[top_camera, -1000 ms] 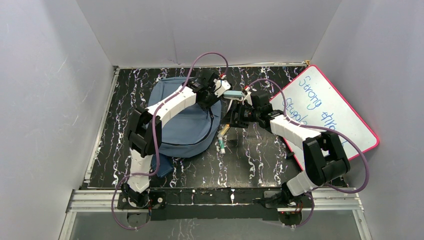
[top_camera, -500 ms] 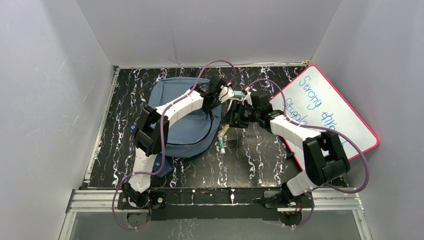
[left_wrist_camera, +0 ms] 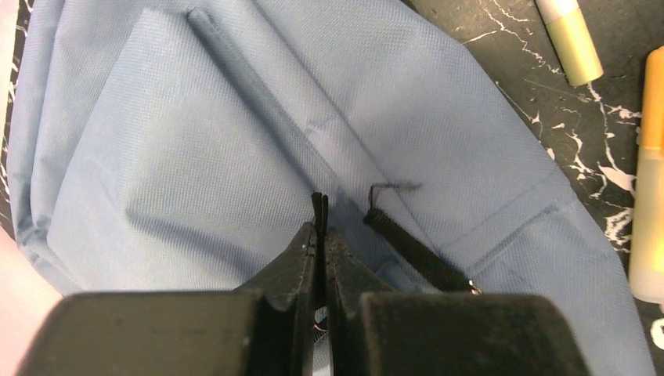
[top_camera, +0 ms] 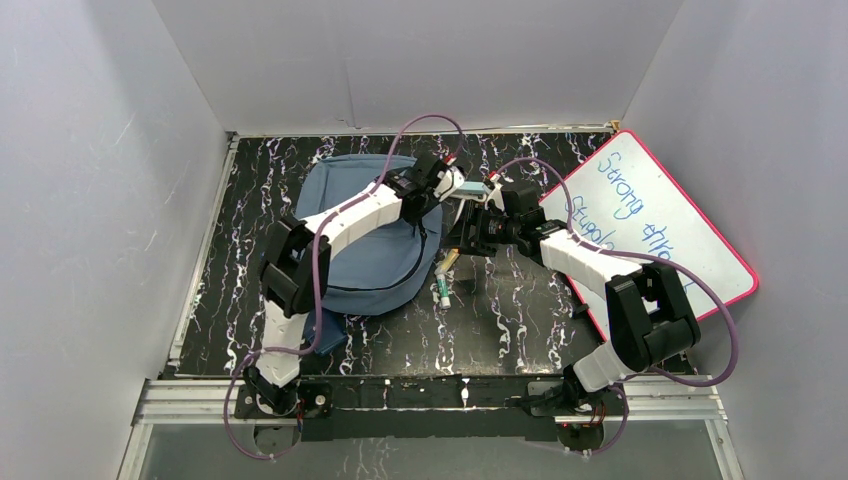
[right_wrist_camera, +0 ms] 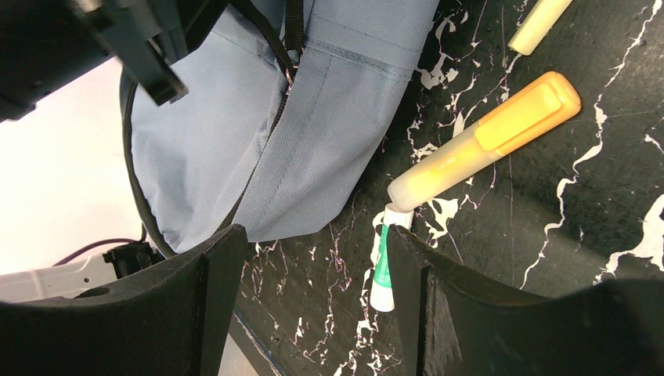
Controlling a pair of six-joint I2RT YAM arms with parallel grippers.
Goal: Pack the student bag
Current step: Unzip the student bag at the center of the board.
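Desk (top_camera: 520, 310): black with white marbling. We see it fill the floor of the overhead view, between pale walls.
Whiteboard (top_camera: 660, 230): red-edged with blue handwriting. It sits at the right of the overhead view, partly hidden by the right arm.
Student bag (top_camera: 380, 265): slate-blue fabric, lying flat on the desk left of centre in the overhead view. A black zipper curves along its right-hand side.
Left arm (top_camera: 350, 210): white and black. It reaches from the lower left across the bag toward the upper centre.
Right arm (top_camera: 590, 255): it reaches from the lower right toward the centre and ends beside the bag's right edge.
Left pincer (left_wrist_camera: 321, 227): pressed closed, low over the bag fabric, just beside the black zipper line. We cannot tell whether anything is caught in it.
Right pincer (right_wrist_camera: 313, 235): spread wide and holding nothing, over the bag's edge and the desk.
Orange highlighter (right_wrist_camera: 485, 137): lying diagonally on the desk, just right of the bag's edge.
Green-and-white marker (right_wrist_camera: 381, 262): directly below the highlighter's pale end, seemingly touching it.
Pale yellow pen (right_wrist_camera: 536, 23): in the upper right corner of the right wrist view, apart from the highlighter.
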